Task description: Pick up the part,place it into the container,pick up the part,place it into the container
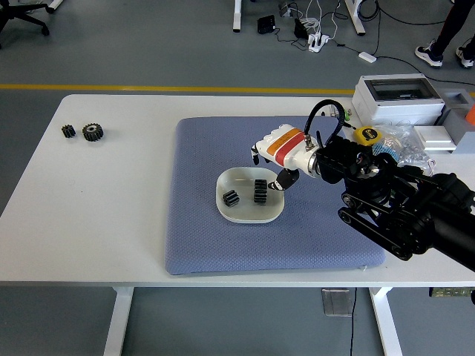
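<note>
A white shallow container (241, 213) sits on the blue mat (208, 237). Two black gear parts lie inside it: a small one (231, 198) at the left and a larger one (260, 191) standing on edge in the middle. My right hand (273, 165), white with red and orange stripes, hovers just above and right of the container's far rim, fingers spread and holding nothing. Two more black gears, a small one (68, 131) and a larger one (93, 132), rest on the table at the far left. The left arm is out of sight.
At the table's back right stand a white box with a clear lid (397, 98), a yellow tape measure (365, 135), a bag of small parts (401, 147) and a grey block (436, 138). Cables lie on the floor beyond the table.
</note>
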Motion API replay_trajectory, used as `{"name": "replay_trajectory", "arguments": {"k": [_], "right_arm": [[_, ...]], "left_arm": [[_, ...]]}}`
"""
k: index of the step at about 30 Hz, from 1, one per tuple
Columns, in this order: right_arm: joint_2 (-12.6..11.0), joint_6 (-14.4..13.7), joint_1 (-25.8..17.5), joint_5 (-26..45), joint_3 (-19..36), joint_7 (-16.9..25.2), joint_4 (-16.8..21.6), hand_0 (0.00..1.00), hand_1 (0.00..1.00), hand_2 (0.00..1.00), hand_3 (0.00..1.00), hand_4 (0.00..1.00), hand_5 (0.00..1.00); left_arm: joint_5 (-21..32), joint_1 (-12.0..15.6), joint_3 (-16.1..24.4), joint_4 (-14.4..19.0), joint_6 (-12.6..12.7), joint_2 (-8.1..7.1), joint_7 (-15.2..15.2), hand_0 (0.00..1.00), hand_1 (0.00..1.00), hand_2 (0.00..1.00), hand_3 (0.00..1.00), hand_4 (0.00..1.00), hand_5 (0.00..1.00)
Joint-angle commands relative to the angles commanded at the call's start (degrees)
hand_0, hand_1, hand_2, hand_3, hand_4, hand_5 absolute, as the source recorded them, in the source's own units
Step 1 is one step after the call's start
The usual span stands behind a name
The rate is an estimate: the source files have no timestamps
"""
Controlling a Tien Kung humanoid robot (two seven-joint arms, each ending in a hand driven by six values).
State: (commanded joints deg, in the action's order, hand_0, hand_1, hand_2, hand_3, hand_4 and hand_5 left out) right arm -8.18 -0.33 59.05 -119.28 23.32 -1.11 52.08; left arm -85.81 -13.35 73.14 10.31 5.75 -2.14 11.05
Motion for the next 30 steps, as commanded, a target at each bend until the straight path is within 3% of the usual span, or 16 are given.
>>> {"name": "replay_trajectory", "arguments": {"k": [10,14,15,17,20,21,26,27,30], "right_arm": [[-3.51,-2.97,-5.17,9.20,5.78,-2.66,5.38,0.356,0.463,0.541,0.538,0.834,0.255],[-6.10,-4.72,-8.26,17.91,7.60,-4.34,9.11,0.356,0.463,0.541,0.538,0.834,0.255],[-6.59,-5.19,-9.09,20.52,8.06,-4.47,10.02,0.388,0.503,0.600,0.594,0.898,0.318],[-7.42,-6.19,-10.73,25.36,8.91,-4.17,11.70,0.388,0.503,0.600,0.594,0.898,0.318],[-8.66,-7.75,-13.41,32.81,10.19,-2.63,13.96,0.388,0.503,0.600,0.594,0.898,0.318],[-9.09,-8.55,-14.64,35.41,10.91,-1.62,14.63,0.506,0.608,0.704,0.707,0.990,0.476],[-10.58,-12.25,-19.77,47.33,14.15,4.68,17.06,0.506,0.608,0.704,0.707,0.990,0.476],[-10.78,-12.85,-20.78,49.56,14.91,6.07,17.58,0.641,0.696,0.802,0.804,0.998,0.646],[-10.98,-12.94,-23.68,56.64,17.35,9.78,19.04,0.641,0.696,0.802,0.804,0.998,0.646]], "left_arm": [[-0.14,0.33,-0.07,0.00,-0.23,0.11,-0.07,0.673,0.666,0.628,0.558,0.582,0.522],[-0.22,0.35,0.18,0.00,-0.17,0.18,-0.15,0.673,0.666,0.628,0.558,0.582,0.522],[-0.23,0.36,0.24,0.00,-0.16,0.23,-0.16,0.673,0.667,0.626,0.558,0.582,0.526],[-0.23,0.33,0.20,0.00,-0.21,0.30,-0.17,0.673,0.667,0.626,0.558,0.582,0.526],[-0.03,0.26,-0.04,0.00,-0.28,0.42,-0.24,0.673,0.667,0.626,0.558,0.582,0.526],[0.17,0.23,-0.22,0.00,-0.29,0.45,-0.28,0.673,0.667,0.625,0.558,0.583,0.528],[0.89,0.18,-0.67,0.00,-0.16,0.53,-0.40,0.673,0.667,0.625,0.558,0.583,0.528],[0.99,0.17,-0.72,0.00,-0.14,0.55,-0.41,0.671,0.669,0.625,0.558,0.581,0.527],[1.09,0.26,-0.69,0.00,-0.11,0.60,-0.38,0.671,0.669,0.625,0.558,0.581,0.527]]}}
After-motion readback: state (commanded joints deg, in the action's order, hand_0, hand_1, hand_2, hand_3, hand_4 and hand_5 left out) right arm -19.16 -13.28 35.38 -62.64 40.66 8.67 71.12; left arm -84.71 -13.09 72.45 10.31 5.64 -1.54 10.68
